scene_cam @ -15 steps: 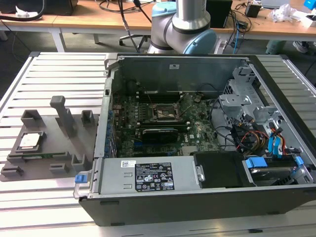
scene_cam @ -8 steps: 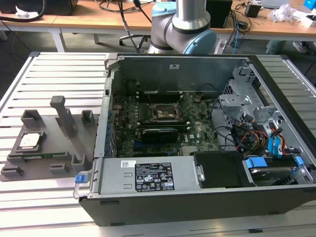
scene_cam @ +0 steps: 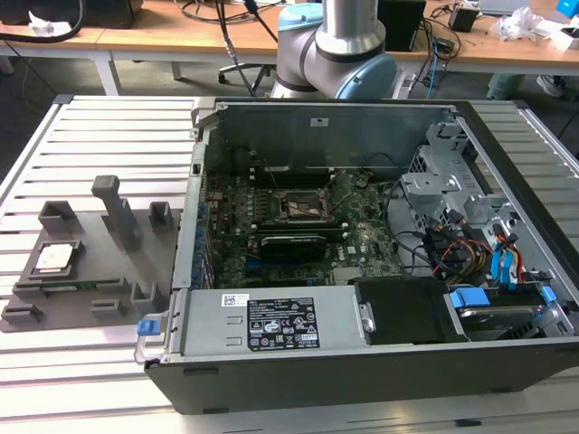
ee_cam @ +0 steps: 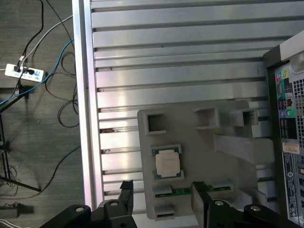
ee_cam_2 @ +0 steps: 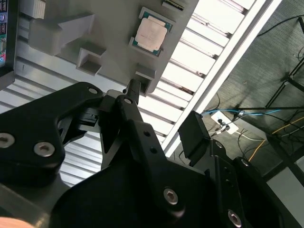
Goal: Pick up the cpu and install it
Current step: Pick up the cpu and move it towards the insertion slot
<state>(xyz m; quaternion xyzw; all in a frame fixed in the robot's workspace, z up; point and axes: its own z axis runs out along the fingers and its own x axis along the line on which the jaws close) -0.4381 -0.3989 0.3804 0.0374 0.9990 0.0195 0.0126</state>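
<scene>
- Just ahead of the jaws, in the first wrist view, the cpu [ee_cam: 167, 164] lies flat in its square pocket on the grey holder tray [ee_cam: 190, 137], metal top up and untouched.
- The jaws stand spread apart with nothing between them, hovering above the near end of the tray, which rests on the slatted tabletop [ee_cam: 166, 47].
- Well away from the jaws stands the open computer case [scene_cam: 362, 362], with the socket [scene_cam: 303, 206] on the board inside it.
- As I judge it, the step in hand is the approach to the pickup. Installing has not begun.
- The grasp calls for centring the jaws over the chip and closing on two opposite edges, level and clear of the pocket walls.
</scene>
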